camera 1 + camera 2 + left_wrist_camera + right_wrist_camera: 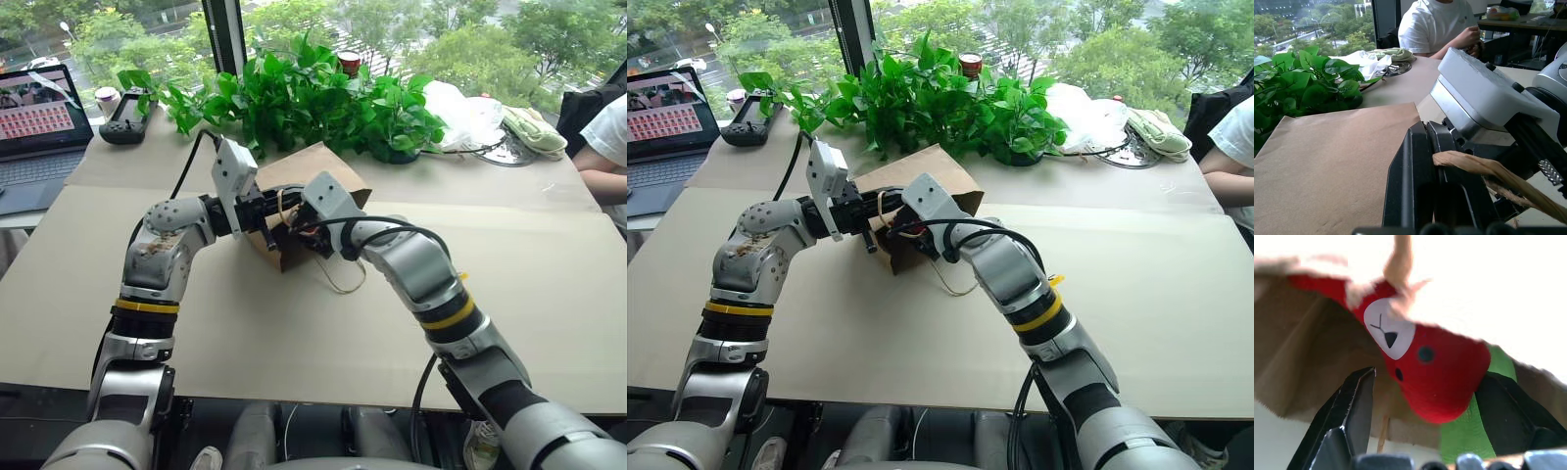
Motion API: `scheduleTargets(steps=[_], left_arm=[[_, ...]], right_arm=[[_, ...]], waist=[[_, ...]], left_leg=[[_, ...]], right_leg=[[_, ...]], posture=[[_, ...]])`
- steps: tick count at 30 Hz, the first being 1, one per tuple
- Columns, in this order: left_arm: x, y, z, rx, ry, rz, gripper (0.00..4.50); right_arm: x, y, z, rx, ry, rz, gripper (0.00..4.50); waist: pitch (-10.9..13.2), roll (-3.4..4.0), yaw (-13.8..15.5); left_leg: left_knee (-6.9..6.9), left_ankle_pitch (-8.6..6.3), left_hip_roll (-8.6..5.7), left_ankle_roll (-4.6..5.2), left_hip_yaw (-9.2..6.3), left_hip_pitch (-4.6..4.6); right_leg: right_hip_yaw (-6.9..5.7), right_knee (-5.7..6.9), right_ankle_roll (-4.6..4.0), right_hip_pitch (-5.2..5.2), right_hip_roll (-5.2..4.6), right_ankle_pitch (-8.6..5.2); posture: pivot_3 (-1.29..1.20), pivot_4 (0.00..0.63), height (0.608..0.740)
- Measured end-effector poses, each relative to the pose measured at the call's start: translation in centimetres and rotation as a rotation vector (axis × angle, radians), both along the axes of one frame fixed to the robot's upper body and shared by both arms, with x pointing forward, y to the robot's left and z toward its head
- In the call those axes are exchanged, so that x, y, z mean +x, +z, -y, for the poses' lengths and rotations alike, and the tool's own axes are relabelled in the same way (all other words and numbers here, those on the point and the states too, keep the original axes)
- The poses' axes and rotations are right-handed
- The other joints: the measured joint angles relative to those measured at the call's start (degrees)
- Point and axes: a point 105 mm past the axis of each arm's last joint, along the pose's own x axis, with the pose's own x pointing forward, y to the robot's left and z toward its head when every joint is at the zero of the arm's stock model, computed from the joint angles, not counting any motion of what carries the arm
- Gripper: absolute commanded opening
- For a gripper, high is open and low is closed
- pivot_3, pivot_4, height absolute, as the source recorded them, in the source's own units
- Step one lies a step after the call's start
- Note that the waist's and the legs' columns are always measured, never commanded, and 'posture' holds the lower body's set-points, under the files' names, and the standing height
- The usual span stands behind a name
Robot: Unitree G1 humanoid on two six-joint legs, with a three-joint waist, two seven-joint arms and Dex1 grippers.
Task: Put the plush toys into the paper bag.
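We find the red chili-shaped plush toy [1435,377] just inside the mouth of the paper bag [318,171], its white muzzle patch facing the right wrist camera, with the bright green plush toy [1466,433] directly behind and below it, also within the bag's opening. The bag lies on its side on the tan table [294,333], its mouth turned toward the robot and its closed end toward the potted plants [313,98]. The right gripper [1422,396] sits at the bag's mouth with its two black fingers spread wide on either side of the red toy; we cannot confirm contact between either finger and the toy. The left gripper [1425,161] is at the bag's mouth on its left side, its fingers pressed together on a tan cord handle [1484,169]. A second cord loop [343,279] trails on the table just in front of the bag. Beyond the bag, to the right of the plants, we note a white plastic bag [460,113]; to the bag's far left stands a laptop [39,127], and to its far right a person in a white shirt [1435,24] sits at the table's edge.
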Motion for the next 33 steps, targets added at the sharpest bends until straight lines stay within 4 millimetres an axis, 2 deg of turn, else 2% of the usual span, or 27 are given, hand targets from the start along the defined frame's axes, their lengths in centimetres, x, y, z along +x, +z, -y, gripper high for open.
scheduleTargets(steps=[2,4,12,22,27,33], left_arm=[[0.0,0.0,-0.1,0.001,0.003,0.001,0.0],[0.0,0.0,-0.1,0.001,0.004,0.001,0.0],[0.0,0.0,0.0,0.0,0.0,0.0,0.0],[0.0,0.0,0.0,0.0,-0.001,-0.001,0.0],[0.0,0.0,-0.1,0.0,0.001,-0.001,0.0],[0.1,-0.1,-0.1,0.001,0.002,-0.005,0.0]], right_arm=[[-0.3,0.3,1.5,0.005,-0.025,-0.008,3.42],[-0.9,0.8,2.1,0.02,-0.025,-0.011,3.42],[-3.6,0.2,2.5,0.065,-0.002,-0.079,3.42],[-3.8,-1.2,2.5,0.031,-0.011,-0.112,3.42],[-5.3,-2.1,4.2,-0.013,0.037,-0.159,3.42],[-8.1,-0.8,7.2,-0.052,0.174,-0.212,3.42]], waist=[[0.0,0.0,0.0],[0.0,0.0,-0.16],[0.0,0.0,-0.34],[0.0,0.0,-0.29],[0.0,0.0,0.01],[0.01,-0.01,0.04]], left_leg=[[0.0,0.0,0.0,0.0,0.01,-0.01],[0.0,0.0,0.01,0.0,-0.01,0.01],[-0.02,0.0,0.02,0.0,-0.04,0.07],[-0.02,0.0,0.02,0.0,-0.03,0.06],[-0.02,0.0,0.0,0.0,-0.05,0.03],[-0.02,-0.01,0.01,0.02,-0.2,0.07]], right_leg=[[0.01,-0.07,0.0,0.0,0.0,0.0],[0.0,-0.09,0.0,-0.01,0.02,0.0],[0.04,-0.08,-0.03,-0.01,0.05,-0.02],[0.04,-0.11,-0.03,-0.01,0.05,-0.02],[0.03,-0.18,-0.02,0.0,0.03,-0.02],[0.04,-0.2,-0.01,0.05,0.03,-0.03]], posture=[[0.0,0.15,0.74],[0.0,0.15,0.74],[0.0,0.15,0.74],[0.0,0.15,0.74],[0.0,0.15,0.74],[0.0,0.15,0.74]])
